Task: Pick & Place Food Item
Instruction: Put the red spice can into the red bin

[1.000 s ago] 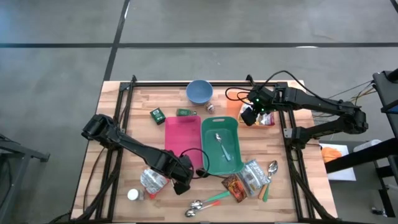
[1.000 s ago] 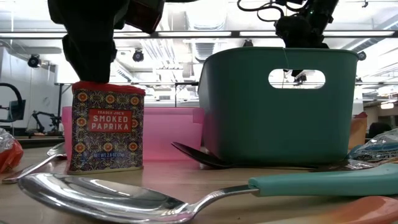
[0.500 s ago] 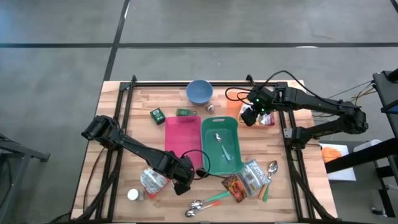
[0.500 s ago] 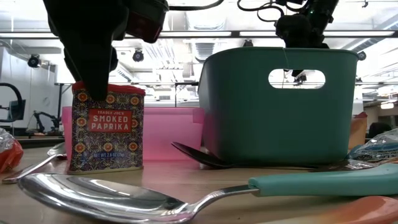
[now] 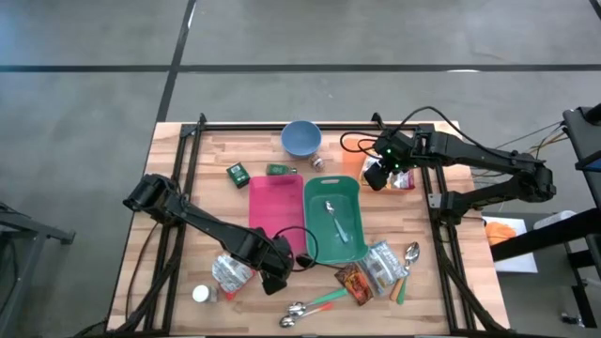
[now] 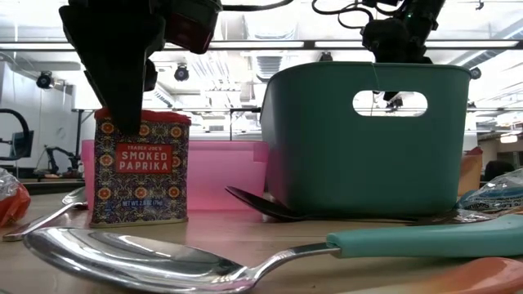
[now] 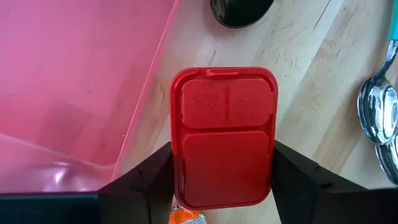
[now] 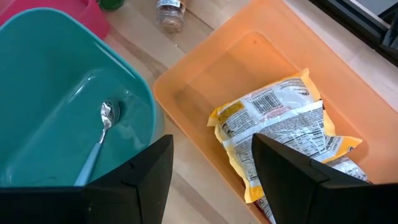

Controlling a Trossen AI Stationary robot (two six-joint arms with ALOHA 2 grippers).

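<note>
Directly beneath the left pincer (image 7: pixel 222 180), the upright paprika tin (image 7: pixel 222 135) stands on the table (image 7: pixel 311 93) beside the pink tray (image 7: pixel 74 81), fingers flanking, seemingly touching, its broad sides.

Lower centre of the high view is tight: paprika tin (image 6: pixel 140 167) boxed in by the pink bin (image 5: pixel 275 213), foil packet (image 5: pixel 228 272) and spoons (image 5: pixel 305 305), while the table's (image 5: pixel 202 178) upper left stays roomy.

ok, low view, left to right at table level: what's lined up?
Orange-red packet at the edge → smoked paprika tin, left tool around its lid → pink bin behind → teal bin → clear wrapped packet at the right edge.
</note>
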